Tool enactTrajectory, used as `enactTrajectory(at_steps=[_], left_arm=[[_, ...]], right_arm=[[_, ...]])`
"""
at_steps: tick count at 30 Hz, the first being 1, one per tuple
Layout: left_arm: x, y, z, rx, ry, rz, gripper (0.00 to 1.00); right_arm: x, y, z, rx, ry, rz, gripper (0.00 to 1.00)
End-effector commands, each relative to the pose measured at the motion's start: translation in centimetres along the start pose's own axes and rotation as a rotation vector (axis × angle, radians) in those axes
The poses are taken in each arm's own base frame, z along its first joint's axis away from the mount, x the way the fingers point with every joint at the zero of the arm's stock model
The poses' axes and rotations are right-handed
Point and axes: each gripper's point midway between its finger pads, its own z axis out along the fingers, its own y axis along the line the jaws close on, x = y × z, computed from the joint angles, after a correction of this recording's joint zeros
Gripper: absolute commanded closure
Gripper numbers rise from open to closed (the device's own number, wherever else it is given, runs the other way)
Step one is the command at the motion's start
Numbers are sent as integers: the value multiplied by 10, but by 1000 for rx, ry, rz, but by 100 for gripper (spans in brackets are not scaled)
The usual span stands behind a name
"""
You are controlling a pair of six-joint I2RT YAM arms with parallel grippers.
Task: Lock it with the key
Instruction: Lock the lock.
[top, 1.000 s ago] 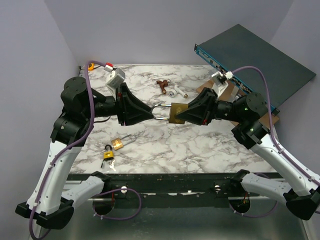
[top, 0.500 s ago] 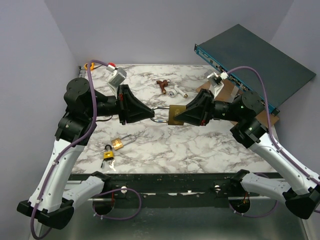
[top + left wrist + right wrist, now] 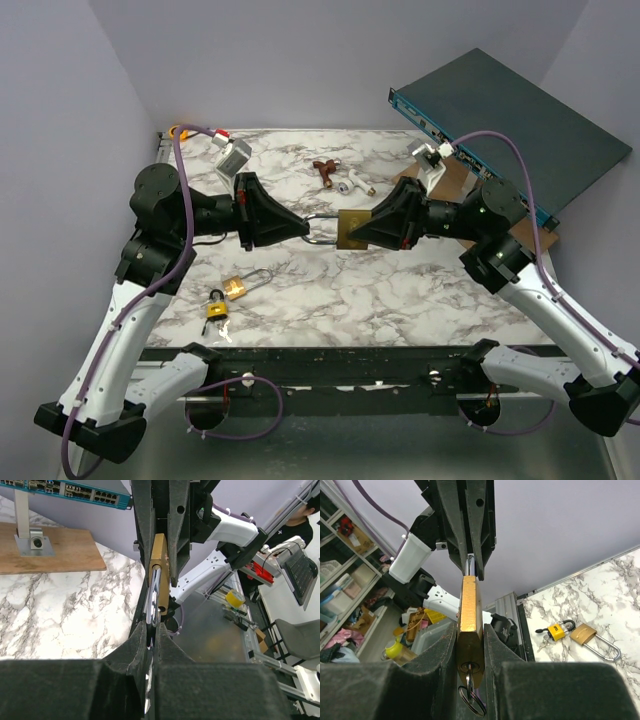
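A large brass padlock (image 3: 353, 228) hangs in the air over the middle of the marble table (image 3: 400, 290), held between both arms. My right gripper (image 3: 362, 231) is shut on its body (image 3: 469, 610), one finger on each flat face. A silvery key (image 3: 470, 679) on a small ring sits in the keyhole at the padlock's underside, between my right fingers. My left gripper (image 3: 304, 228) is shut on the steel shackle (image 3: 154, 595), which runs between its pads (image 3: 140, 642) towards the brass body (image 3: 159, 562). The key does not show in the top view.
A small brass padlock (image 3: 236, 288) with its shackle open and a yellow-and-black padlock (image 3: 216, 308) with tiny keys lie at the front left. A blue network switch (image 3: 500, 120) leans at the back right over a wooden board (image 3: 452, 183). Small parts (image 3: 340, 180) lie at the back.
My left gripper has closed on the shackle, from partly open a second ago. The padlock and both grippers have shifted slightly; the right grip is unchanged.
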Motion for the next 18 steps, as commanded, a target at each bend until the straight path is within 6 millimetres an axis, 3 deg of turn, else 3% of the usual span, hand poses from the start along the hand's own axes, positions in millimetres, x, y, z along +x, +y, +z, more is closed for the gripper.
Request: enactTrajectory(at_steps=[1,18], left_arm=[[2,0,11,23,-5,-38,100],[17,9,26,-10,21,-68,100]], right_arm=[[-21,13,6,-28,-57,-86,99],[-18,9,15,-23,-52,-84,99]])
